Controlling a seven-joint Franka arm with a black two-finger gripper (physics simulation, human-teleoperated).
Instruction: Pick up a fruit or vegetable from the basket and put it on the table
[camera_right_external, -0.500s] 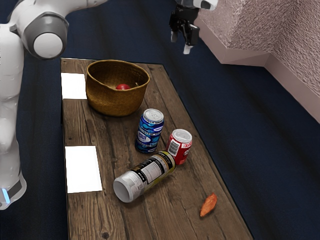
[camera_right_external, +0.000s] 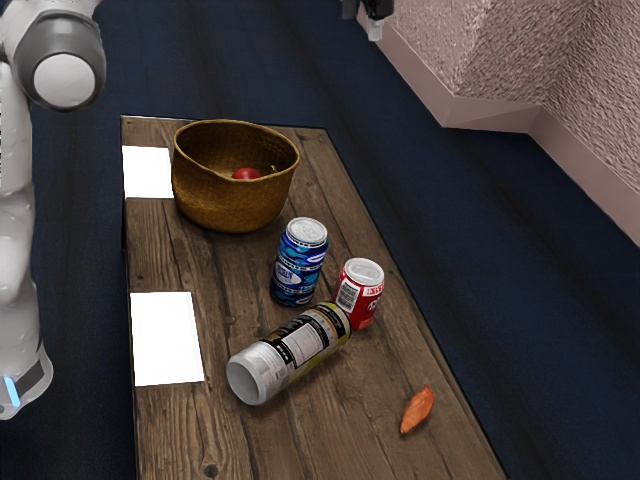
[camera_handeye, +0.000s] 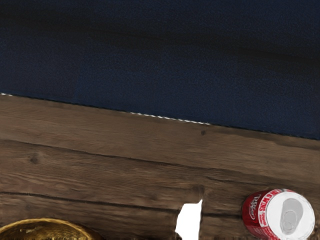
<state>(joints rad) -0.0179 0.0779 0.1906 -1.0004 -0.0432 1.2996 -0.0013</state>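
The dark blue floor (camera_right_external: 560, 320) is spreading around the table, and a pinkish, rough-textured wall (camera_right_external: 520, 50) is rising at the exterior view's upper right. The wooden table (camera_right_external: 235, 440) is running lengthwise beside the white arm (camera_right_external: 15, 220), which is standing at the exterior view's left. At the table's far end, the woven basket (camera_right_external: 235, 205) is sitting upright; in the wrist view its rim is showing at the lower left, far from the red can. Two flat white patches, one near the basket (camera_right_external: 147, 172) and a larger one closer to the camera (camera_right_external: 166, 338), are lying along the table's edge on the arm's side. The pincer (camera_right_external: 363, 18) is hanging released and empty at the exterior view's upper edge, its two fingers standing apart, well away from the basket. A canister (camera_right_external: 295, 350) is lying on its side, its pale end facing the exterior view's lower left. The blue can (camera_right_external: 300, 262) is standing upright between the basket and the canister, and the smaller red can (camera_right_external: 361, 292) is standing upright just beside the canister's other end. An orange, tapered piece of produce (camera_right_external: 417, 409) is lying on the table near its far long edge, and a round red fruit (camera_right_external: 246, 174), partly hidden, is resting inside the basket.
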